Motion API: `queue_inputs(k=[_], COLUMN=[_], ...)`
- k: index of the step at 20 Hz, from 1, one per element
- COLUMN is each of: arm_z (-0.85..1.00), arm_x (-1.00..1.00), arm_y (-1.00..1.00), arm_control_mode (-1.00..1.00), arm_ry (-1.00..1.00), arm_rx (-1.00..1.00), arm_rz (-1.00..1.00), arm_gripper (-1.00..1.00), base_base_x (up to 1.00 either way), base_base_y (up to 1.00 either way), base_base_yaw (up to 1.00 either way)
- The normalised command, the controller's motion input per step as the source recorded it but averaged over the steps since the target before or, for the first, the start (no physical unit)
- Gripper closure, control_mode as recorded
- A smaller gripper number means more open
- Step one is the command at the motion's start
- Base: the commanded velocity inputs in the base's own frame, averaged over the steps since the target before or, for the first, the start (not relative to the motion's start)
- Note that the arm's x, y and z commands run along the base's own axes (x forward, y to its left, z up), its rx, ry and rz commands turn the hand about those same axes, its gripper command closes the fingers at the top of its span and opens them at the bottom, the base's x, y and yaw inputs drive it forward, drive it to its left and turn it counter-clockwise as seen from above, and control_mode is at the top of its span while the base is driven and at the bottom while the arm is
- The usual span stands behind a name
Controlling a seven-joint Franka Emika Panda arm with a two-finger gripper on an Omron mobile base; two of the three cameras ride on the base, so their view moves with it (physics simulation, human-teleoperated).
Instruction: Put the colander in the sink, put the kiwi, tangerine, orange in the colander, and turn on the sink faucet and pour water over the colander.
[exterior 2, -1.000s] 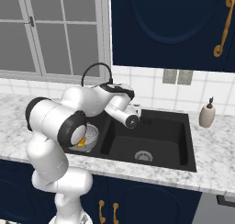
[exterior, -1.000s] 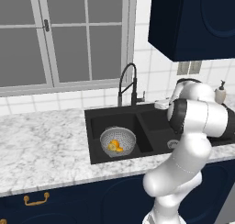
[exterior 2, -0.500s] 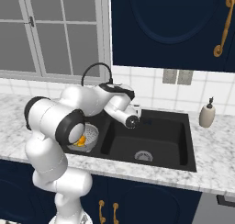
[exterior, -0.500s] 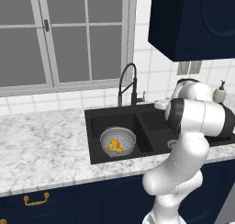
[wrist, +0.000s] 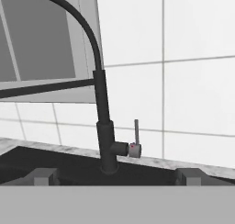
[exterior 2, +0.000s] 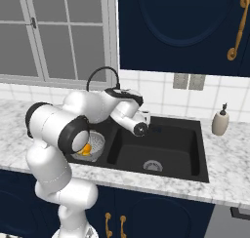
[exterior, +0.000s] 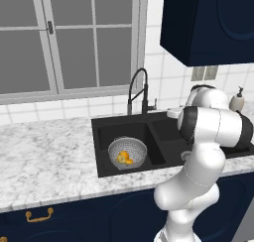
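The gripper (wrist: 112, 175) points straight at the sink faucet (wrist: 103, 108), its two grey fingertips (wrist: 43, 176) spread wide apart low in the hand view with nothing between them, one on either side of the faucet's base. The faucet's black neck arches up and away, and a thin upright lever (wrist: 136, 132) with a small red mark on its stub stands just beside the base. No writing or brand can be read anywhere.

Over to the sink (exterior: 104, 166), black and double-basined, set into a white-and-grey marbled counter (exterior: 44, 161). The colander (exterior: 127, 153) sits in the basin farther from the soap dispenser (exterior 2: 220, 121), with orange fruit (exterior: 123, 158) in its bowl; which fruit is which is too small to tell. The basin nearer the dispenser shows its round silver drain (exterior 2: 152, 165). The faucet stands at the sink's back edge, and no stream is visible from it.

Behind the sink runs white tiled wall (exterior 2: 156, 93) with a grey outlet plate (exterior 2: 188, 81). A grey-framed window (exterior: 64, 42) sits above the colander's side, dark blue cabinets (exterior 2: 180, 27) with brass handles (exterior 2: 238, 27) above and below the sink.
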Motion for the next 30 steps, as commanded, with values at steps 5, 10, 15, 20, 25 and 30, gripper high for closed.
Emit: queue_inputs(k=[5, 10, 15, 20, 25, 30], arm_z=[0.00, 0.00, 0.00, 0.00, -0.02, -0.16], arm_x=[0.00, 0.19, 0.12, 0.11, 0.20, 0.31], arm_y=[0.00, 0.00, 0.00, 0.00, 0.00, 0.11], arm_control_mode=[-1.00, -1.00, -1.00, -1.00, -1.00, -1.00], arm_ry=[0.00, -0.01, 0.00, 0.00, 0.00, 0.00], arm_rx=[0.00, 0.00, 0.00, 0.00, 0.00, 0.00], arm_rz=[0.00, 0.00, 0.00, 0.00, 0.00, 0.00], arm_gripper=[-1.00, -1.00, -1.00, -1.00, -1.00, -1.00], base_base_x=[0.00, 0.00, 0.00, 0.00, 0.00, 0.00], base_base_y=[0.00, 0.00, 0.00, 0.00, 0.00, 0.00], base_base_yaw=[0.00, 0.00, 0.00, 0.00, 0.00, 0.00])
